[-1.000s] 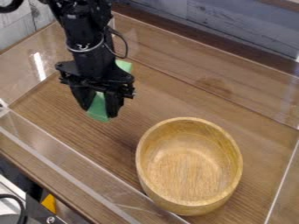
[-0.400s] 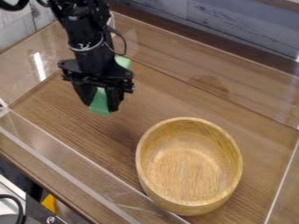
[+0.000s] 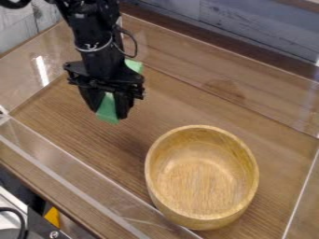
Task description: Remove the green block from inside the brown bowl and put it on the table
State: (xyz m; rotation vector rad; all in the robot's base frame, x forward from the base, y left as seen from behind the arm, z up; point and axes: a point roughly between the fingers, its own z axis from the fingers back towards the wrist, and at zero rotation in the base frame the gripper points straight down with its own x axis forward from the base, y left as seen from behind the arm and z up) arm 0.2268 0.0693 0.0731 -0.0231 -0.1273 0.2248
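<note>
The green block [image 3: 110, 108] hangs tilted between the black fingers of my gripper [image 3: 107, 106], which is shut on it and points straight down. The block's lower end is close above the table [image 3: 212, 103], left of the brown bowl [image 3: 203, 175]. The bowl is a wide light-wood bowl with a thick rim at the lower right, and nothing shows inside it. A green patch shows behind the gripper body at about wrist height.
Clear acrylic walls [image 3: 75, 182] edge the tabletop at the front and left. The black arm [image 3: 90, 33] rises toward the upper left. Bare wood lies between the gripper and the bowl.
The gripper with the green block has shifted very slightly; otherwise nothing has visibly changed.
</note>
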